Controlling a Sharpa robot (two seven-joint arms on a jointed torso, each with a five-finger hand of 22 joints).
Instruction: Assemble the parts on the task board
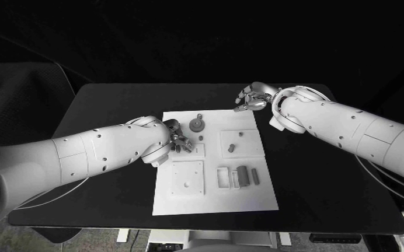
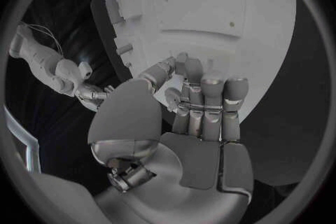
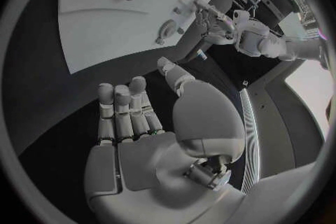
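White task board: lay flat in the middle of the black surface, its long side running away from the robot.
Grey parts: a round disc-shaped part sat near the board's far left corner; a small peg stood on a raised square plate right of centre; two dark cylinders lay side by side just beside a small open frame toward the near right.
Square plate with holes: rested on the board's near left part.
Left robot hand: was over the board's left edge, just near the disc-shaped part; in the left wrist view its fingers lay straight and close together above the board and a small part seemed to be held between the thumb and forefinger.
Right robot hand: was off the board, above the dark surface beyond its far right corner; in the right wrist view its fingers were extended and empty.
Hands: well apart, the board's far edge between them.
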